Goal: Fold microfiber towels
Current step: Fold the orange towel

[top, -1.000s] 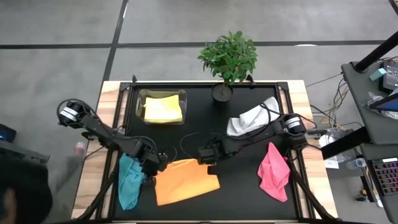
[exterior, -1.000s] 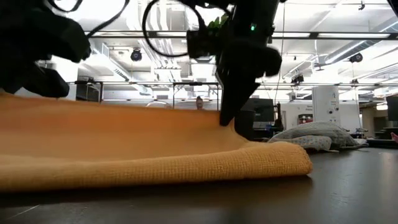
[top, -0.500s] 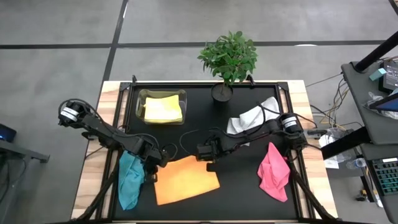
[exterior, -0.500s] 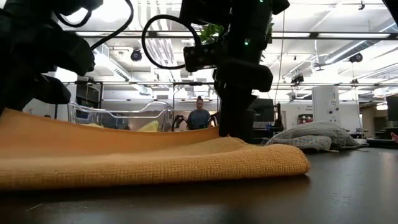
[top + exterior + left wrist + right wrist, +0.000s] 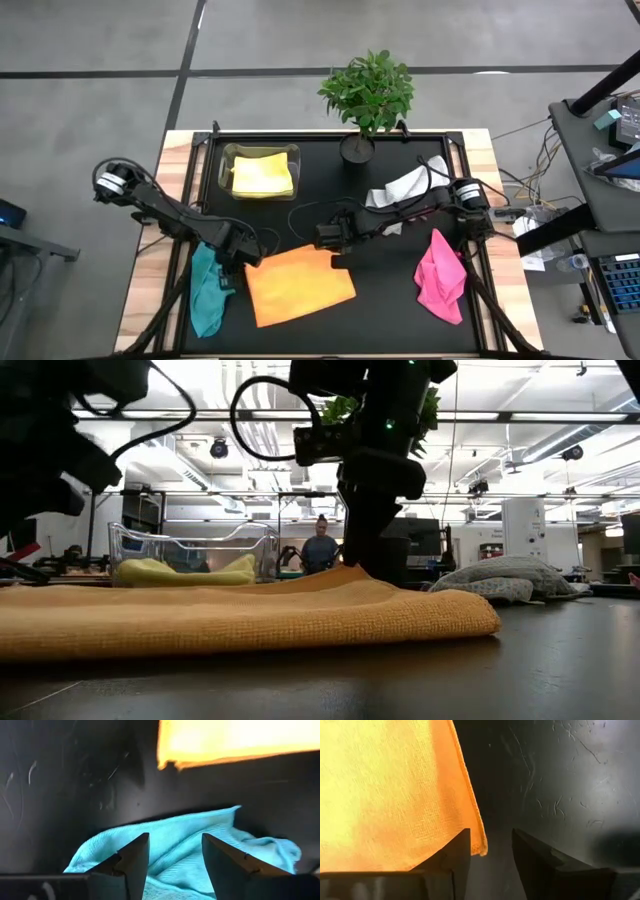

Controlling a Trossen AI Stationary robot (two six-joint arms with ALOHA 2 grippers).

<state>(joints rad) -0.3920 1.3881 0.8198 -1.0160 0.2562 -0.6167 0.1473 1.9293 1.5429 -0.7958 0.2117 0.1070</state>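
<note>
Orange towel (image 5: 299,286): lies flat on the black counter (image 5: 390,310), near its front edge, between the two arms.
Left gripper (image 5: 243,256): at the orange towel's left rear corner, above the teal towel (image 5: 207,290); fingers (image 5: 131,861) apart, holding nothing.
Right gripper (image 5: 330,238): at the orange towel's right rear corner; fingers (image 5: 457,854) apart, empty.
Yellow towel (image 5: 262,177): folded inside the clear box (image 5: 227,152).
Pink towel (image 5: 439,277): crumpled at the right.
White-grey towel (image 5: 405,190): bunched beside the potted plant (image 5: 367,95).
</note>
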